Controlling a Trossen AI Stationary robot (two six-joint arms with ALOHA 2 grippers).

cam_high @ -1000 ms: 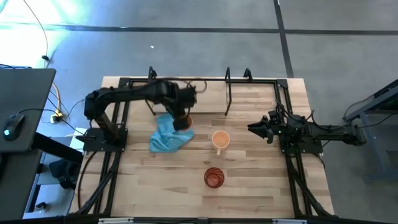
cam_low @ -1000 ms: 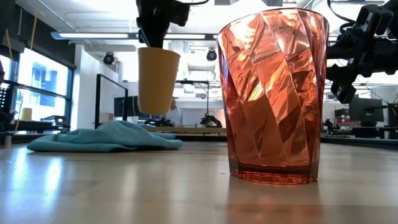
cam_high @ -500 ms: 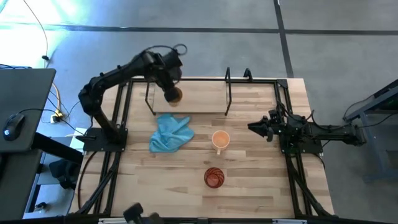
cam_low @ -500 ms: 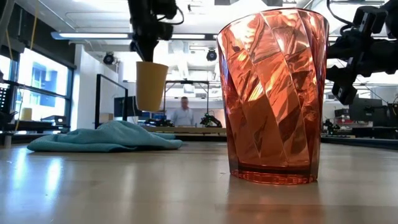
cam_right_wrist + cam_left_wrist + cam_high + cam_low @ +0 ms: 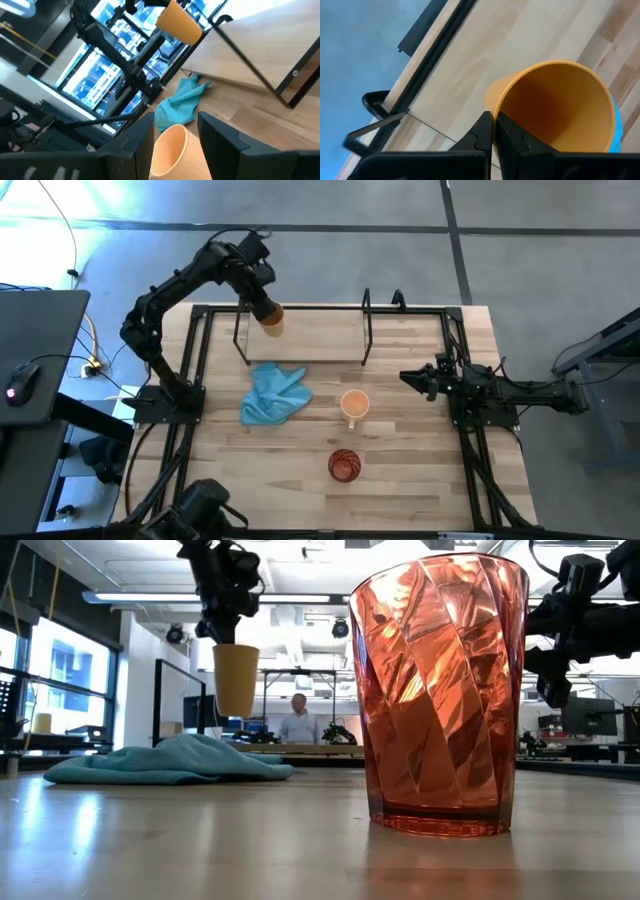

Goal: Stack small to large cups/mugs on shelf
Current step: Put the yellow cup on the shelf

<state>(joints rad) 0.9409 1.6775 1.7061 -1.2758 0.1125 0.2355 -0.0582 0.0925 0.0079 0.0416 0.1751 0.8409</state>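
Left hand (image 5: 492, 131) of yours is clenched on the mustard-yellow cup's (image 5: 271, 318) rim above the shelf (image 5: 303, 330); right hand (image 5: 408, 377) waits released.

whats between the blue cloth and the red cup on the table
Bare wood only. In the high view the blue cloth and the red cup have just a stretch of table between them; the orange mug sits off that line, toward the far side.

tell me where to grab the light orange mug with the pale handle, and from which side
Grip the light orange mug by its rim wall from straight above, one finger inside and one outside. It stands upright, mouth open to the top, with bare wooden table around it. Choose the side away from its pale handle, which points toward the table's near edge.
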